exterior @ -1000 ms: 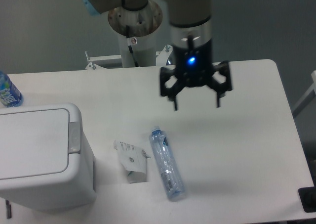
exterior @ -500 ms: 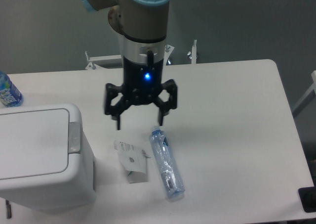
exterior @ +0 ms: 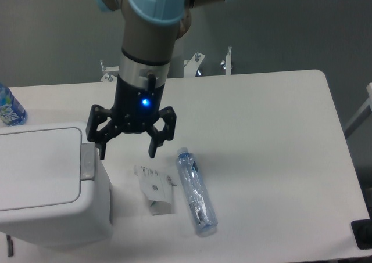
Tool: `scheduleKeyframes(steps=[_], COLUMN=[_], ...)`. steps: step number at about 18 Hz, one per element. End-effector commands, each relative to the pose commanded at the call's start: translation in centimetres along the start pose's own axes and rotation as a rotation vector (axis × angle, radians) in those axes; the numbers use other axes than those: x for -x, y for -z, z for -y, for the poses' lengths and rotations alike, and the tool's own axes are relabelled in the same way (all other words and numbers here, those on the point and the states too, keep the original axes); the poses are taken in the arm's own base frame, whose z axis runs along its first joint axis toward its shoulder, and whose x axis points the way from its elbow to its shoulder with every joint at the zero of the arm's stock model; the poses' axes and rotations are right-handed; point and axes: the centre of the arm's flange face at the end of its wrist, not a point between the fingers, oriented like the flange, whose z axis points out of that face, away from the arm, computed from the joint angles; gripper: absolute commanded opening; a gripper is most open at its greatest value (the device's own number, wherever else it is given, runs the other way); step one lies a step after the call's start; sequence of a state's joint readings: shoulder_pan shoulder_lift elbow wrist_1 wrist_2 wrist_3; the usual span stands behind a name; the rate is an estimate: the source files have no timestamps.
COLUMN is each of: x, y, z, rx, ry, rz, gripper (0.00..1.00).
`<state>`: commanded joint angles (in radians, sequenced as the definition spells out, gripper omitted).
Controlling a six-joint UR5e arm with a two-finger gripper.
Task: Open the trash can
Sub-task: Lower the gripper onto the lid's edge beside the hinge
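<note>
The trash can (exterior: 49, 187) is a big white bin at the front left of the table, its flat lid down. A small grey push-latch (exterior: 88, 161) sits on its right rim. My gripper (exterior: 128, 154) hangs open just right of that latch, pointing down, nothing between its fingers. Its left fingertip (exterior: 103, 154) is close above the latch; whether it touches is unclear.
A crumpled white carton (exterior: 154, 188) and a clear plastic bottle (exterior: 196, 191) lie on the table right of the bin. Another bottle with a blue label (exterior: 9, 107) stands at the far left edge. A black object (exterior: 362, 234) sits at the front right corner.
The arm has swung left and toward the front across the table, from the right of centre to just beside the bin's latch. The gripper stayed open. Nothing on the table moved.
</note>
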<state>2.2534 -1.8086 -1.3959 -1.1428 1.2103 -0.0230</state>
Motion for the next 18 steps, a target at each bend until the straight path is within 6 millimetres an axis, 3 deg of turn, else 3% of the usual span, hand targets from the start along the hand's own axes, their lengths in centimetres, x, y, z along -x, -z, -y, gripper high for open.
scheduleKeyframes(steps=[18], x=[-1.0], y=[-3.0], z=[-0.3], rx=[0.039], ry=[-0.019], rz=[-0.004], gripper=[1.0])
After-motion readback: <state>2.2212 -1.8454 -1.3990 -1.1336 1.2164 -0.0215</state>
